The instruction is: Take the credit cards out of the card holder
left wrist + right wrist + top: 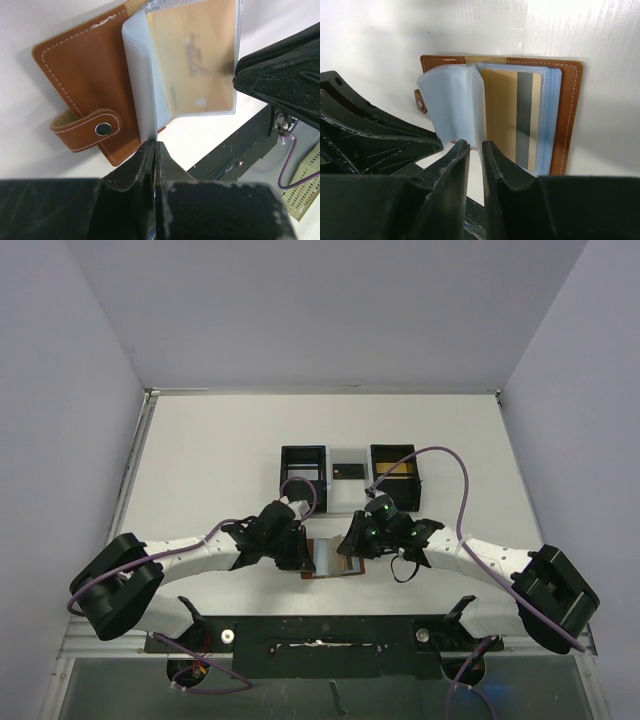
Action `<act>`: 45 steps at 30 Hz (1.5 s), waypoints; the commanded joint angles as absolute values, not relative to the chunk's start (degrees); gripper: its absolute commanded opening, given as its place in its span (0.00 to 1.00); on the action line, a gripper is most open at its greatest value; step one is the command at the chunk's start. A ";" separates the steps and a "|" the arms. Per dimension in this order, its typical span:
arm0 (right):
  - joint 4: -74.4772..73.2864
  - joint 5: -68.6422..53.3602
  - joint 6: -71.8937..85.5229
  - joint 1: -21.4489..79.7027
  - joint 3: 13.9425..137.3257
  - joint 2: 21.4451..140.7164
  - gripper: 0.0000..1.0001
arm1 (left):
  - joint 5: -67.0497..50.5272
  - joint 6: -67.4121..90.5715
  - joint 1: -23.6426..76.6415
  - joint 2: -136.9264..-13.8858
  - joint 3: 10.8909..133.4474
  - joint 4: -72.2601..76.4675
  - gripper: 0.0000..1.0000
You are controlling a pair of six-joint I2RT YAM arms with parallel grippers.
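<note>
While the card holder (335, 567) lies open on the table (200, 470) near its front edge, between the two arms, the left tool (154, 150) is closed tight on the lower edge of a clear plastic sleeve (137, 85), holding that leaf upright off the brown leather. Just right of the raised leaf, a gold-tan credit card (195, 55) sits inside another clear pocket, flat over the right half of the holder. The right tool (476, 147) hovers over the middle of the holder, its fingers a narrow gap apart with nothing seen between them; the upright leaf ends just at their tips. Farther back stands a black-and-white tray (285, 475), with something gold-tan in its right compartment.
</note>
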State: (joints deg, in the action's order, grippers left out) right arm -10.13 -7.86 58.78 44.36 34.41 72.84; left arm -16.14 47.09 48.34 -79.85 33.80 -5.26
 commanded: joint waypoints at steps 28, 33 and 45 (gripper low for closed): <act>-2.16 -14.12 58.47 45.74 37.65 75.20 0.25 | -15.05 46.04 48.69 -79.20 36.30 -4.05 0.00; -2.09 -14.58 57.94 46.14 38.67 76.22 0.27 | -14.22 46.22 48.68 -78.68 36.17 -4.48 0.00; 1.58 -17.32 57.25 46.58 41.54 80.40 0.32 | -9.41 47.32 48.58 -75.28 35.75 -9.07 0.00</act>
State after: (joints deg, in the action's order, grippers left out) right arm -2.20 -15.68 57.91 45.95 38.59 78.72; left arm -12.60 46.94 48.34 -78.35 34.13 -7.68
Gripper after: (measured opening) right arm 0.314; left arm 0.005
